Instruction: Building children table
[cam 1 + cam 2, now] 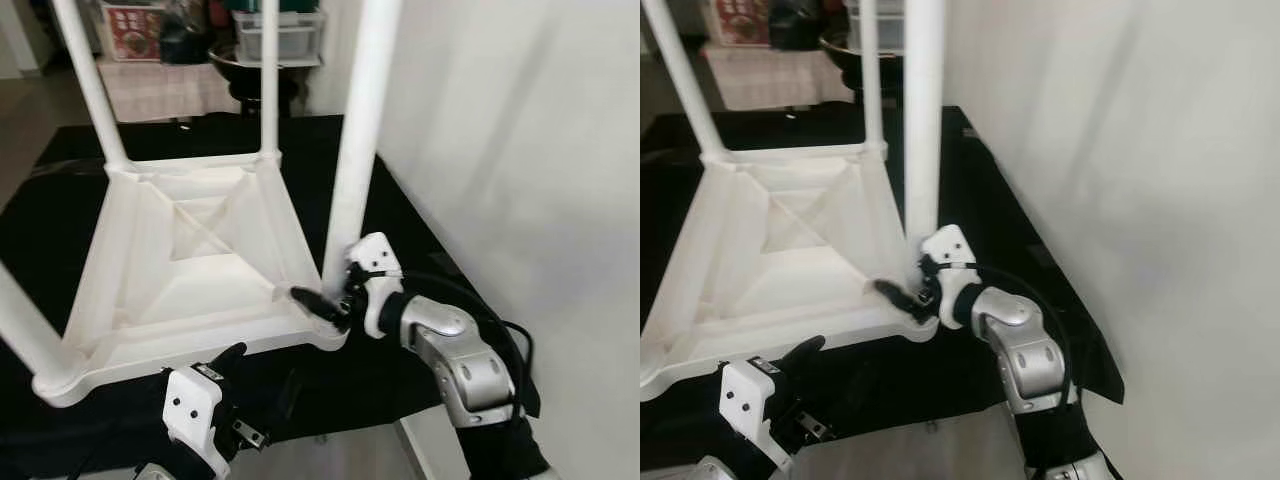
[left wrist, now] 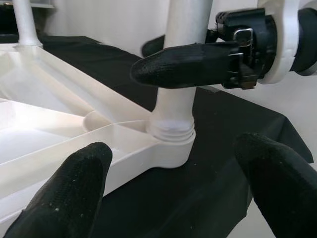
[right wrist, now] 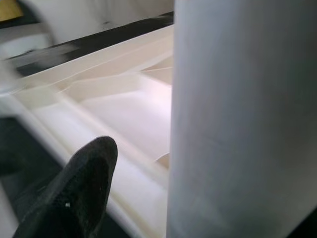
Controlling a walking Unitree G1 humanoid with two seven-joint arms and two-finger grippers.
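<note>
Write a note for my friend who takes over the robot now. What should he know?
Right end effector: fingers around the base of the near right leg, at its threaded corner socket.
Left end effector: open, low beside the tabletop's near edge, holding nothing.
Tabletop: upside down on the black cloth, four legs standing in the corners.
Left: some thread shows at this socket, so it probably needs more turning.

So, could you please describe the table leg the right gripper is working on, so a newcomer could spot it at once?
An upturned white table top lies on a black cloth, its legs pointing up. The leg stands in the corner nearest the white wall. Alone among them, it has the right gripper open around its base.
</note>
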